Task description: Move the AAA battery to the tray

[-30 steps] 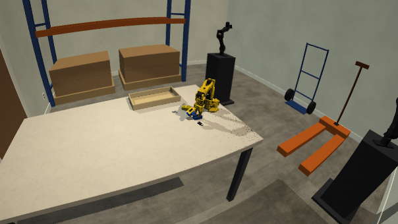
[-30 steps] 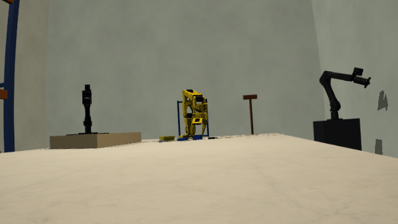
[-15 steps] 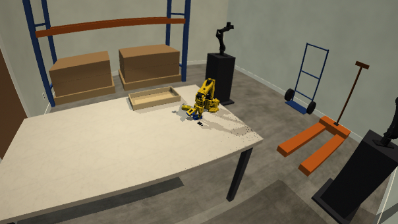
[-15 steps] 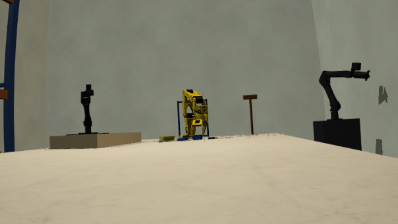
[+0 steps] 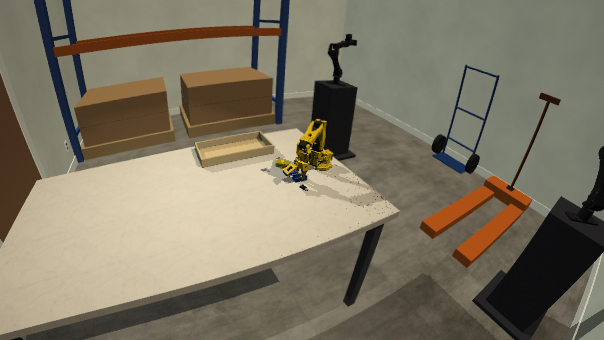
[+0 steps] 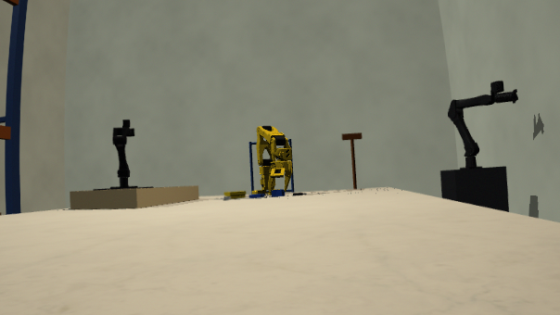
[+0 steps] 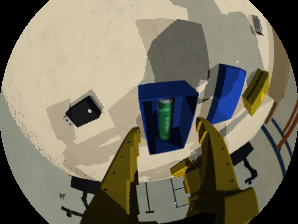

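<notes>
Fingers [image 5: 299, 175] [image 6: 277, 190] open, nothing gripped, tips near box [image 5: 300, 178] [image 6: 278, 193] [image 7: 167, 92]. AAA batt. [image 7: 165, 120] in box, lid [image 6: 256, 195] [image 7: 228, 94] off, beside it. Tray [image 5: 236, 156] [image 6: 104, 200] w/o batt., well apart on tabletop [image 5: 165, 215] [image 6: 278, 250] [image 7: 75, 60].

In the exterior view, the black arm at the picture's right [image 6: 464, 132] has lifted its drooping tip [image 6: 507, 96] — it now points out nearly level. The black arm at the picture's left [image 5: 336, 62] [image 6: 121, 159] has turned its head [image 5: 349, 41] [image 6: 121, 132], which now looks wider there.
</notes>
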You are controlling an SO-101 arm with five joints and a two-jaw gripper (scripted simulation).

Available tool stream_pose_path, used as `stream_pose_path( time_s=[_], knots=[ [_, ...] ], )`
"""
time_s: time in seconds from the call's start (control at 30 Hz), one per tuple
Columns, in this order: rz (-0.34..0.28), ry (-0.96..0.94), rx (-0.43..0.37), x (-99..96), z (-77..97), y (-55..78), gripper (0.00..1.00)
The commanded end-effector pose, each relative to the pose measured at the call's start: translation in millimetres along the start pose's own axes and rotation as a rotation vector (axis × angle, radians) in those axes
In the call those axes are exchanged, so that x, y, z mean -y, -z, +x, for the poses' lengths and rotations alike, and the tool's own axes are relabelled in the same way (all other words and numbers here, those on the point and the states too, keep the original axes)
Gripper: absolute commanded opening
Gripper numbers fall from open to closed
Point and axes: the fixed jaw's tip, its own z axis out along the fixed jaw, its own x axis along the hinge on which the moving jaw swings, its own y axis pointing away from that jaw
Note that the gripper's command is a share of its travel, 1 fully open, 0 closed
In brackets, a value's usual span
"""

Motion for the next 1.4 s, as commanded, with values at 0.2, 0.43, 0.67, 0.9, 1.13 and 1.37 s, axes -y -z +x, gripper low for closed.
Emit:
stream_pose_path(
  time_s=[0.2, 0.43, 0.67, 0.9, 1.13, 1.37],
  knots=[
    [-0.008, -0.002, 0.011, -2.3, -0.7, 1.1, 0.27],
    [-0.008, -0.002, 0.011, -2.0, -0.2, -1.0, 0.27],
    [-0.008, -0.002, 0.011, -1.6, 0.5, -3.6, 0.27],
    [-0.008, -0.002, 0.011, -1.6, 0.5, -3.6, 0.27],
    [-0.008, -0.002, 0.011, -1.6, 0.5, -3.6, 0.27],
    [-0.008, -0.002, 0.011, -1.6, 0.5, -3.6, 0.27]
  ],
)
